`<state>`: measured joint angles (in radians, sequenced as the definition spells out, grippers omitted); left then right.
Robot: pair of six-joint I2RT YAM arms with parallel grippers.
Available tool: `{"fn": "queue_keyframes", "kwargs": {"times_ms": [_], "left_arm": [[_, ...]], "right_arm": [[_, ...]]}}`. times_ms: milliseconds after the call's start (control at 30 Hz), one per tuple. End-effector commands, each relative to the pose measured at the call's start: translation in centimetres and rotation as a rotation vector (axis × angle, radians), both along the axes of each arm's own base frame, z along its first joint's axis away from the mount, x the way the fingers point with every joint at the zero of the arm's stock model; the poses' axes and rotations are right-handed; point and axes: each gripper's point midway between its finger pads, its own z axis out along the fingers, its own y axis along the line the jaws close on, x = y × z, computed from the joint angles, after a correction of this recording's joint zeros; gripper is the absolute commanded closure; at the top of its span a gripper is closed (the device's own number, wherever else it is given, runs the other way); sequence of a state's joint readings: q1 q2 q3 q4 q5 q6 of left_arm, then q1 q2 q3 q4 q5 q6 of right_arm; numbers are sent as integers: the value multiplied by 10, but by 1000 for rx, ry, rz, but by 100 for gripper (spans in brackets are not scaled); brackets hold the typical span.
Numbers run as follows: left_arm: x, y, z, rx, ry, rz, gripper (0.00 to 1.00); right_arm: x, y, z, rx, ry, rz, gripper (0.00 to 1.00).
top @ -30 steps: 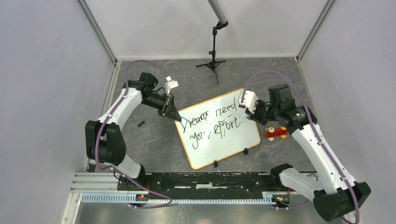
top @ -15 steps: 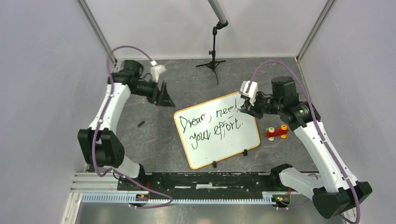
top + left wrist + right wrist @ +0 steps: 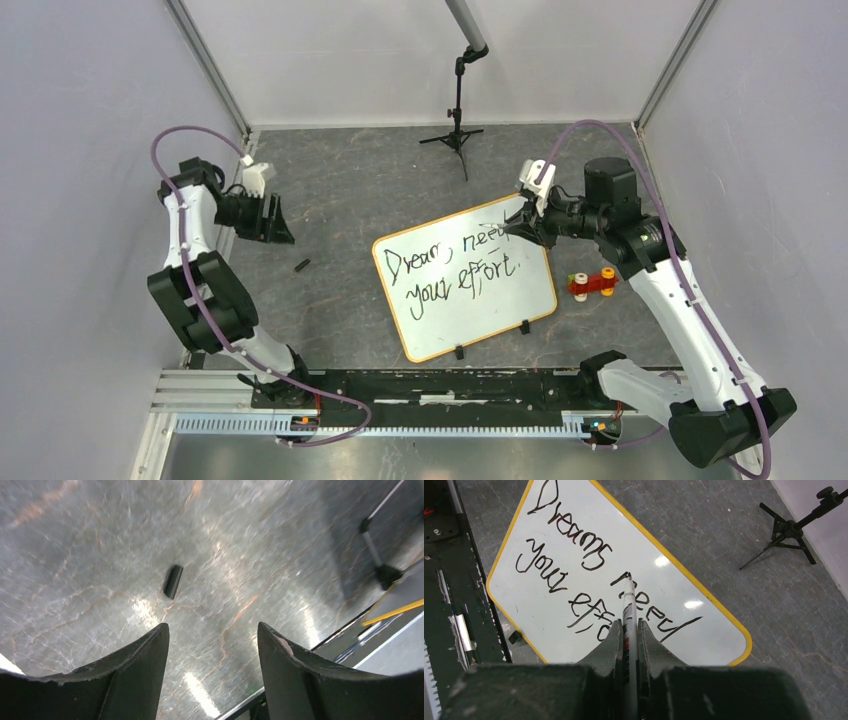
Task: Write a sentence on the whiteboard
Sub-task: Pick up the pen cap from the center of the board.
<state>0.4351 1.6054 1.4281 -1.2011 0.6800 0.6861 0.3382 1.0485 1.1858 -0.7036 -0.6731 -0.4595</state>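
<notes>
Pulls the left gripper (image 3: pixel 280 230) off the far left corner of the whiteboard (image 3: pixel 490 305), its spot a second earlier, and back beside the left wall (image 3: pixel 80 200), now well apart from the board. Spreads its jaws wide over bare table (image 3: pixel 350 310), nothing between them. Holds the right gripper (image 3: pixel 520 227) at the board's far edge, turned slightly since then, clamped tight on a white marker (image 3: pixel 628 600), black tip over the start of "need". Leaves the whiteboard propped at a slant at mid-table, the sentence (image 3: pixel 455 265) across it in two black lines. Folds the left arm (image 3: pixel 190 250) upright against the wall, wrist aimed right and down. Stretches the right arm (image 3: pixel 690 320) from its near right base up and leftward. Hides parts of "need" and "effort" behind the right gripper and marker. Blurs the left wrist view, with a small dark piece (image 3: pixel 173 581) on the table beyond the fingers, too soft to name. Cannot tell tip contact with the board.
</notes>
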Motion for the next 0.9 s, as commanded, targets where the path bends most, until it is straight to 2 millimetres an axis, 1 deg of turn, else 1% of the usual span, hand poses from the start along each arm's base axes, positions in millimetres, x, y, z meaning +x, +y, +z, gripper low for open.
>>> {"fn": "queue_keyframes", "kwargs": {"times_ms": [0,100,167,267,333,500,667,867], "left_arm": [[-2,19,-36,156,-14,-95,29],[1,23,-60,187,-21,-112,29],[10,29,-72,223,-61,-109,29],[13,25,-86,227,-98,-140,29],[15,26,-97,263,-120,-159,29],[12,24,-122,313,-99,-200,31],[11,22,-141,370,-107,-218,34],[6,20,-158,409,-102,-259,39]], "right_arm": [[4,8,15,65,-21,9,100],[5,9,14,75,-24,6,100],[5,10,14,84,-26,7,100],[6,11,12,84,-14,9,100],[6,10,11,83,-11,8,100],[7,10,10,80,-10,5,100],[8,11,8,80,-1,4,100],[10,11,7,78,7,0,100]]}}
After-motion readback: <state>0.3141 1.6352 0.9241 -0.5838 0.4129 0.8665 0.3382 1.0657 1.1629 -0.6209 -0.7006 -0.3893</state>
